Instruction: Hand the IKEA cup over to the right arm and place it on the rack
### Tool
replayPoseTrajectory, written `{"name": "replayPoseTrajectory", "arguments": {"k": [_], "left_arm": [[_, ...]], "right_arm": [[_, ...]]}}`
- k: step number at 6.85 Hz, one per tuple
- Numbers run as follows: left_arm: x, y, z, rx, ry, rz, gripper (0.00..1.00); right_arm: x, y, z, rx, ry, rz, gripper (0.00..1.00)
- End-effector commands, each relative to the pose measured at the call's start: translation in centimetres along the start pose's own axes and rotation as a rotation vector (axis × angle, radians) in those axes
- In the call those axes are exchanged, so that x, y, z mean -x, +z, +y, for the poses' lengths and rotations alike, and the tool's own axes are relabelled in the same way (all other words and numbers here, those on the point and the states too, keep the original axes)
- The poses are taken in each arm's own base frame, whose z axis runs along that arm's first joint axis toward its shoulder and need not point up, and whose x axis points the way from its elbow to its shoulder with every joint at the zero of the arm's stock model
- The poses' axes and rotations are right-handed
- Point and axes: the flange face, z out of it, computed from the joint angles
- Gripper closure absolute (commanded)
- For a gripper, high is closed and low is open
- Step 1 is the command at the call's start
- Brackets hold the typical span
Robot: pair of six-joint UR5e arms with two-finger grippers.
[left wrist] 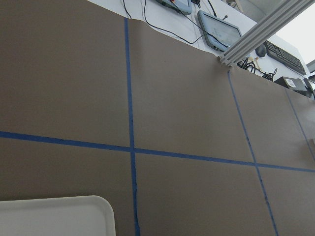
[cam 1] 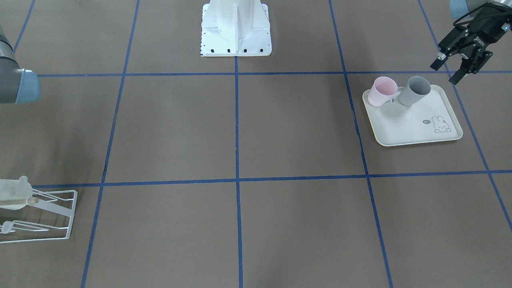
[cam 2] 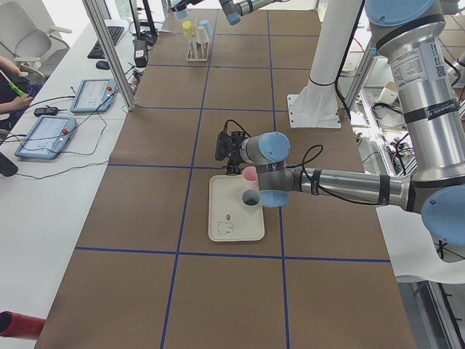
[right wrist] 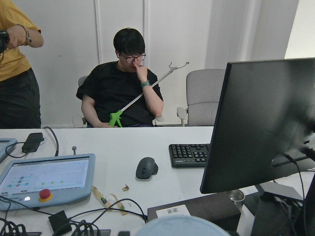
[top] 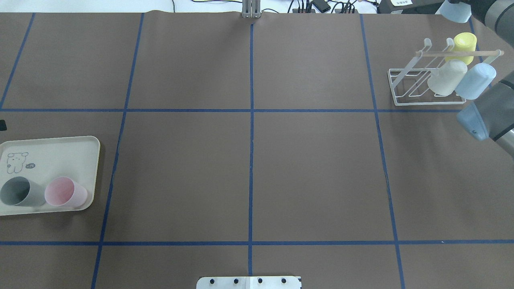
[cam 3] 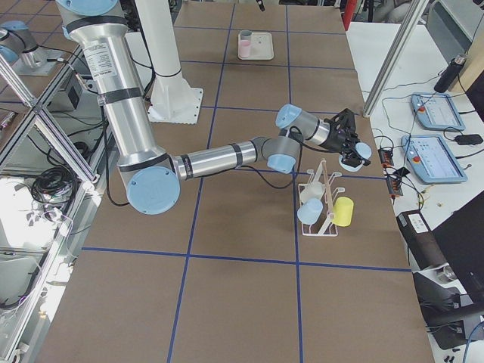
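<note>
Past the rack (top: pixel 425 90), on its operator side: right gripper (cam 3: pixel 354 149) clamped around pale blue cup (top: pixel 455 13). Cup carried in the air, clear of prongs and rod, touching neither. Rim of same cup just visible at bottom edge of right wrist view.

On the rack: white wire frame, thin wooden rod (top: pixel 457 52) across the top. Three cups tilted on the prongs: cream cup (top: pixel 445 78), blue cup (top: pixel 476 80) close beside it (touching or not, cannot tell), yellow cup (top: pixel 465 43) behind both, toward the operators.

Well apart from the rack, at the table end opposite it: cream tray (top: pixel 60 152) with rabbit print. Pink cup (top: pixel 64 192) and grey cup (top: pixel 18 192) on it, upright, side by side, mouths up. Grey one the farther from the rack.

Farther again from the rack than the grey cup: left gripper (cam 1: pixel 444 73), jaws spread wide, nothing between them. Hanging above brown table (top: pixel 249 160), touching nothing.

Beyond the rack, off the table: desk with monitor (right wrist: pixel 266 123), keyboard (right wrist: pixel 189 153), mouse (right wrist: pixel 146 167), teach pendant (right wrist: pixel 44 177). Seated person (right wrist: pixel 123 88) in black holding a green-handled grabber (right wrist: pixel 142 93). Second person standing, yellow top, mostly out of frame.
</note>
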Motion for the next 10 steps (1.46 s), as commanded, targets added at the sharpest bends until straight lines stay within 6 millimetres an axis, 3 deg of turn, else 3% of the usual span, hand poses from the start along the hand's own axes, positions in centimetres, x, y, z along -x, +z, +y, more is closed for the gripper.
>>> {"name": "replayPoseTrajectory", "arguments": {"k": [1, 2, 3, 4, 10], "left_arm": [[1.4, 0.0, 0.2, 0.005, 0.001, -0.021, 0.01], [2.3, 0.2, 0.3, 0.007, -0.004, -0.029, 0.01], [2.6, 0.4, 0.3, 0.01, -0.007, -0.034, 0.01], [2.5, 0.4, 0.3, 0.011, -0.009, -0.033, 0.01], [1.9, 0.7, 0.0, 0.006, -0.041, -0.02, 0.01]], "right_arm": [[-1.6, 0.7, 2.1, -0.006, -0.068, 0.064, 1.0], [-1.0, 1.2, 4.0, -0.004, -0.089, 0.084, 1.0], [0.9, 1.1, 6.2, -0.013, -0.111, 0.088, 1.0], [1.6, 1.0, 7.1, -0.012, -0.12, 0.087, 1.0], [-0.7, 1.7, 7.3, -0.001, -0.139, 0.128, 1.0]]}}
